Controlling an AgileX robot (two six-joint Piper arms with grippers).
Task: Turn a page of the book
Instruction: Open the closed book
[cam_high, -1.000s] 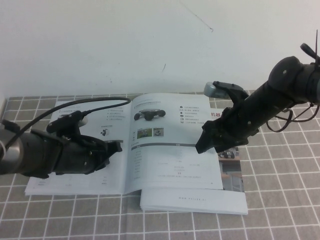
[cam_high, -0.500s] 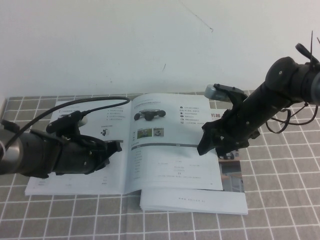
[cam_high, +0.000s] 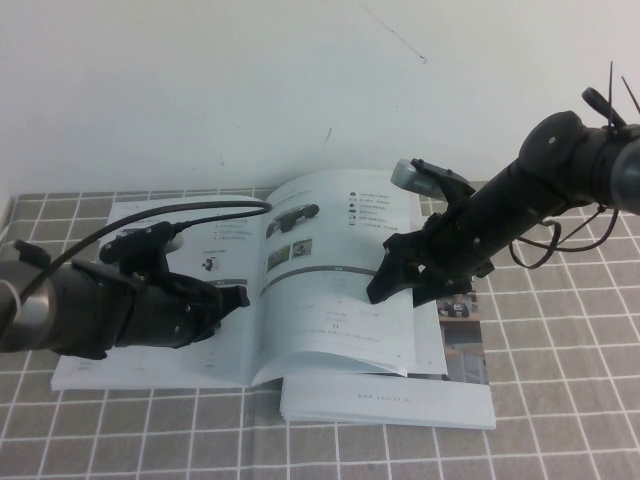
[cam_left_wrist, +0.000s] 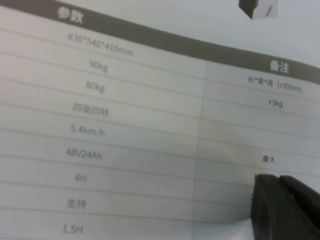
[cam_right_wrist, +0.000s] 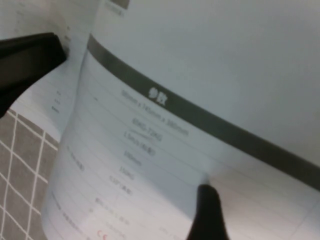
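The book (cam_high: 150, 365) lies open on the checked cloth. My right gripper (cam_high: 386, 284) is wide open against the page (cam_high: 330, 320) at its outer edge and holds it lifted and curled over toward the spine. In the right wrist view one finger (cam_right_wrist: 206, 212) lies against the page (cam_right_wrist: 200, 100), with its grey-barred table facing the camera; the other finger is in plain view at the upper left. My left gripper (cam_high: 236, 300) is shut and rests tip-down on the left-hand leaf near the spine. In the left wrist view its fingertips (cam_left_wrist: 272, 185) touch that leaf's spec table (cam_left_wrist: 150, 125).
A stack of booklets (cam_high: 400, 405) lies under the book's right half, a photo cover (cam_high: 462, 340) showing at its right side. Grey checked cloth (cam_high: 560, 400) covers the table up to the white wall (cam_high: 300, 90). A black cable (cam_high: 200, 208) arcs over the left leaf.
My right gripper has moved left with the page, which has lifted off the stack and curled toward the spine. My left gripper has stayed in place on the left leaf.
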